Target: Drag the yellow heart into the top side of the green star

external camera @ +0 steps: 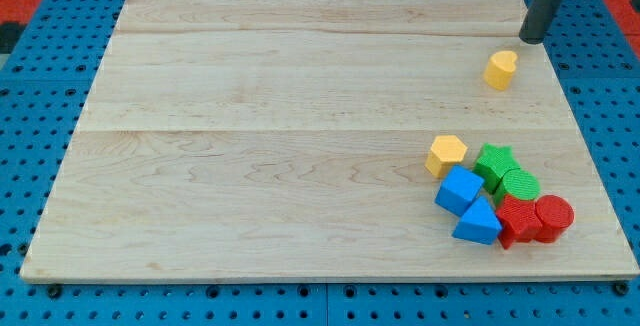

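The yellow heart (501, 69) lies alone near the view's top right of the wooden board (280, 136). My tip (532, 39) stands just above and to the right of the heart, a small gap away. The green star (494, 161) sits well below the heart, in a cluster at the view's lower right. The star's top side is open, with the yellow hexagon (446, 154) close on its left.
The cluster also holds a green cylinder (520, 184), a blue cube (459, 190), a blue triangle (478, 223), a red star-like block (517, 220) and a red cylinder (553, 216). The board's right edge runs close by the cluster.
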